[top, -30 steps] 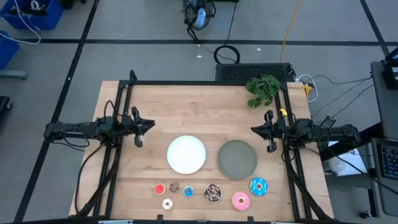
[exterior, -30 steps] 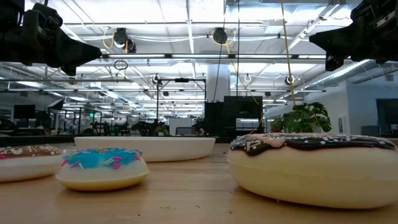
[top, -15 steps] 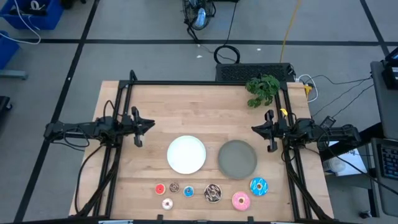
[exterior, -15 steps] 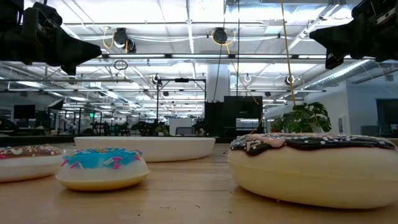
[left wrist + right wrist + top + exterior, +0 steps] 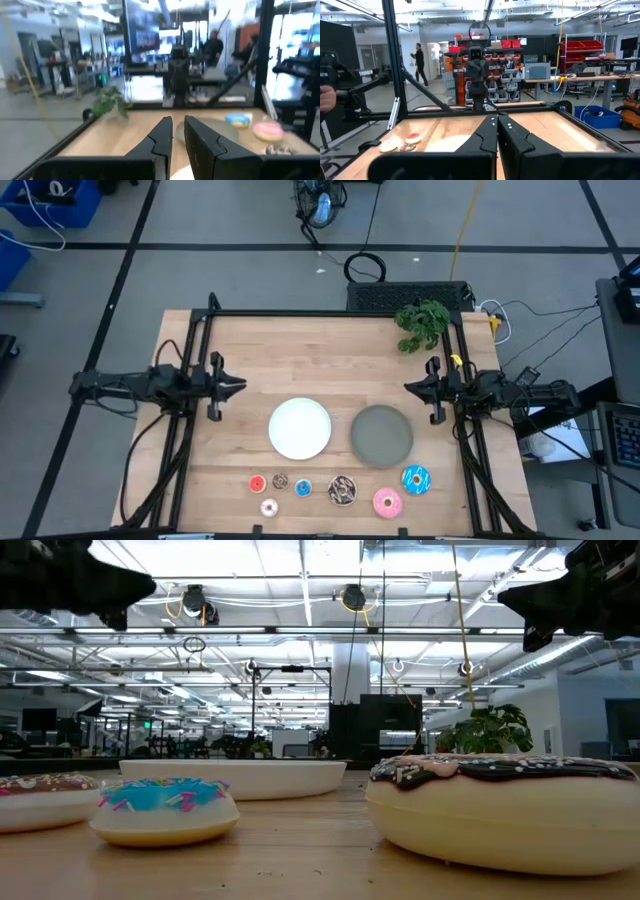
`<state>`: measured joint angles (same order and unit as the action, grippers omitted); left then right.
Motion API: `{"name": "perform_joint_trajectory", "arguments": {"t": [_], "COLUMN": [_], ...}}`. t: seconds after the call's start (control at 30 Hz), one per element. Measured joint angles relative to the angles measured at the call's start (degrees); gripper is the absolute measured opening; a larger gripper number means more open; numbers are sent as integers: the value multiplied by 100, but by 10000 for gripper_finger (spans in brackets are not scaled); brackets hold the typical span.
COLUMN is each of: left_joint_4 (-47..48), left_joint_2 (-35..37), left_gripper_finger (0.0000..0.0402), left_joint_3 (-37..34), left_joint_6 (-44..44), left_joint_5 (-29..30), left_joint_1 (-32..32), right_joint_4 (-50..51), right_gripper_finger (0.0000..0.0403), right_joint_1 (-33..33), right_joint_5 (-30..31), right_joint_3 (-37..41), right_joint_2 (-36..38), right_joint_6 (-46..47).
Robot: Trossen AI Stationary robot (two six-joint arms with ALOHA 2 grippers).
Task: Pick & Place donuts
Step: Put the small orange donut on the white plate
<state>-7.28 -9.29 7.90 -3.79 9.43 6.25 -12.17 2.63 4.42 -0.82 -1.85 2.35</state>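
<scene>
Left gripper moving up, right gripper idle, nothing held. Left gripper (image 5: pixel 237 387) at left side of tabletop (image 5: pixel 300 345), fingers nearly pressed together, thin gap only, touching nothing. Right gripper (image 5: pixel 412 388) at right side, fingers pressed together, empty. White plate (image 5: pixel 300 428) and grey plate (image 5: pixel 381 434) between them, both bare. Donuts (image 5: pixel 340 490) in loose row along near edge, seven, none lifted. Judged step: start, no pick begun. Next move calls for spreading fingers, swinging toward near edge, descending over one donut.
</scene>
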Motion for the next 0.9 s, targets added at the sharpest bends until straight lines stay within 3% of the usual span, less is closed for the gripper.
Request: {"name": "perform_joint_trajectory", "arguments": {"t": [0.33,0.57,0.7,0.9], "left_joint_4": [2873,5123,6302,7656], "left_joint_2": [-2880,-4366,-4863,-5452], "left_gripper_finger": [56,56,56,56], "left_joint_3": [2823,4775,5731,6171], "left_joint_6": [774,1665,2656,4216], "left_joint_5": [2038,2701,2661,1673], "left_joint_1": [1120,1847,2095,2395], "right_joint_4": [504,531,301,-346], "right_gripper_finger": [0,0,0,0], "right_joint_1": [-1,0,0,0], "right_joint_5": [0,-2,0,1], "right_joint_3": [-4,-4,-4,-2], "right_joint_2": [-115,-343,-453,-487], "right_joint_6": [-71,-146,-151,-151]}}
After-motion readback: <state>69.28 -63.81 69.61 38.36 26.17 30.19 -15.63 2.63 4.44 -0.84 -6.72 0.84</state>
